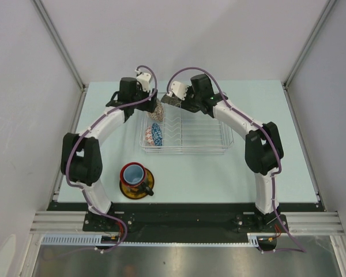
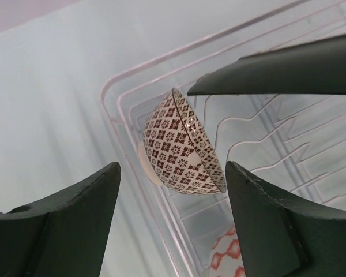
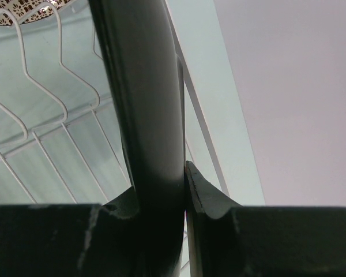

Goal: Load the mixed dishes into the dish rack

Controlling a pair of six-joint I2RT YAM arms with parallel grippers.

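Observation:
The white wire dish rack (image 1: 190, 135) sits mid-table. The beige netted bowl (image 2: 181, 147) leans on its side at the rack's far left corner (image 1: 157, 109), and the small blue bowl (image 1: 156, 134) stands just in front of it. My left gripper (image 1: 150, 103) is open and empty, hovering just above the netted bowl. My right gripper (image 1: 177, 98) is shut on the black square plate (image 3: 144, 109), held edge-on over the rack's far left part; its dark edge shows in the left wrist view (image 2: 288, 72). The red mug (image 1: 134, 173) stands on the yellow saucer (image 1: 136, 187) near the front.
The rack's upright prongs (image 3: 23, 69) run to the right of the bowls on a clear tray (image 2: 127, 121). White enclosure walls stand to the left, right and back. The two wrists are close together over the rack's far left corner.

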